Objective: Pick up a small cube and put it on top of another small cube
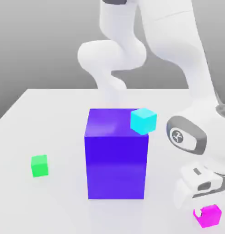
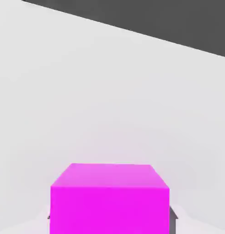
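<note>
Looking at the counter (image 1: 23, 114), we see our tool (image 1: 202, 211) closed on the magenta cube (image 1: 209, 216) at the exterior view's lower right, well apart from the green cube (image 1: 40, 166) beyond the big blue-violet block (image 1: 116, 160).

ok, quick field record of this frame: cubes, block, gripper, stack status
magenta cube: on the table, exterior view's lower right, between the fingers
gripper: shut on magenta cube, down at table level
green cube: on the table, exterior view's left, nothing on it
blue-violet block: centre, between the green and magenta cubes
cyan cube: by the block's upper right corner; contact unclear
stack: not yet done
</note>
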Controlling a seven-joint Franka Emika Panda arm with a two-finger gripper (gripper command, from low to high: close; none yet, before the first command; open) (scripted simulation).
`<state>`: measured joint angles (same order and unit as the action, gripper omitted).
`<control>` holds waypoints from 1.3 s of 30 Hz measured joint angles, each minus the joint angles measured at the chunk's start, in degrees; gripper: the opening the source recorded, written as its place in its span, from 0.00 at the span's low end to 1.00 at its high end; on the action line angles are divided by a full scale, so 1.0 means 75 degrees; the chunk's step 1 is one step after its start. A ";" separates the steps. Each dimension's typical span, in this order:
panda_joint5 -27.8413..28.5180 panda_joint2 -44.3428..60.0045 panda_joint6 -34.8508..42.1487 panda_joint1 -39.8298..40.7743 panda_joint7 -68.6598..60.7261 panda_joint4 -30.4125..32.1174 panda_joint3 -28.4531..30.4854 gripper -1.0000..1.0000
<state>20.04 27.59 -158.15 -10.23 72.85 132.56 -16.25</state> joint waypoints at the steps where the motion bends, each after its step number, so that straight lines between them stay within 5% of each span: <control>1: -0.0157 -0.0236 0.0172 0.0107 -0.0116 0.0060 -0.0139 0.00; 5: -0.0700 -0.1101 0.0675 0.0524 -0.0575 0.0134 -0.0451 0.00; 15: -0.1467 -0.2945 0.0574 0.2519 0.0154 0.1865 0.1347 0.00; 23: -0.2132 -0.4816 0.0546 0.5681 0.1305 0.3849 0.3051 0.00; 30: -0.2862 -0.3435 -0.1015 0.5969 0.1122 0.4175 0.3360 0.00; 31: -0.2986 -0.3238 -0.1199 0.5993 0.1036 0.4166 0.3297 1.00; 39: -0.2861 -0.3415 -0.1027 0.6032 0.1124 0.4177 0.3315 1.00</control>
<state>-1.42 1.98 -165.85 35.01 81.28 163.89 8.61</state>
